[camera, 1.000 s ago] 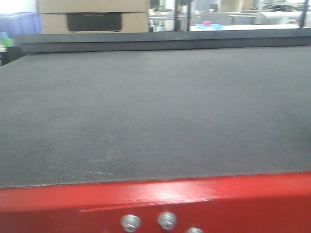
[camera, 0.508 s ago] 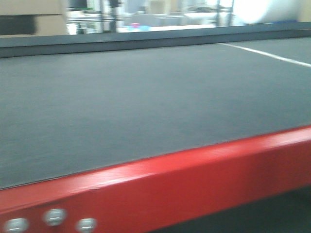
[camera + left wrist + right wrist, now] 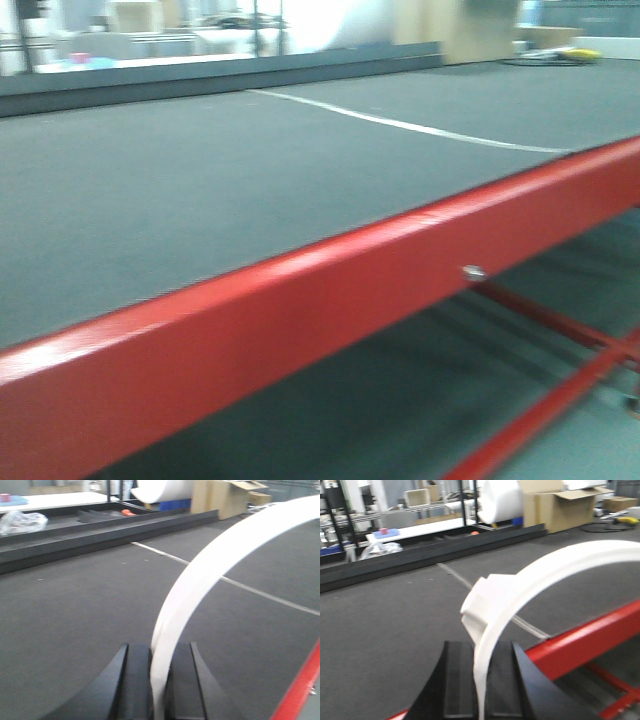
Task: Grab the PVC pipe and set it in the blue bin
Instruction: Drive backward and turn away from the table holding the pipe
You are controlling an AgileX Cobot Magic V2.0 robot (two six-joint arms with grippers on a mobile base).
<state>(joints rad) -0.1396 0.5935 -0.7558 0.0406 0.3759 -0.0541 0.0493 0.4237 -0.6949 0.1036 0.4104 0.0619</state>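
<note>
View swung right, red rail (image 3: 300, 300) now slants; left gripper (image 3: 157, 647), right gripper (image 3: 480, 645) clamp PVC pipe (image 3: 200, 575). Hold firm, seek blue bin.

Workshop or warehouse floor here: a heavy red steel-framed table (image 3: 300, 300) topped with dark matting, open cardboard boxes (image 3: 555, 505) stacked behind it, a big white roll (image 3: 502, 500) alongside them, and black metal racks (image 3: 335, 510) and a white workbench (image 3: 430, 529) further back.
</note>
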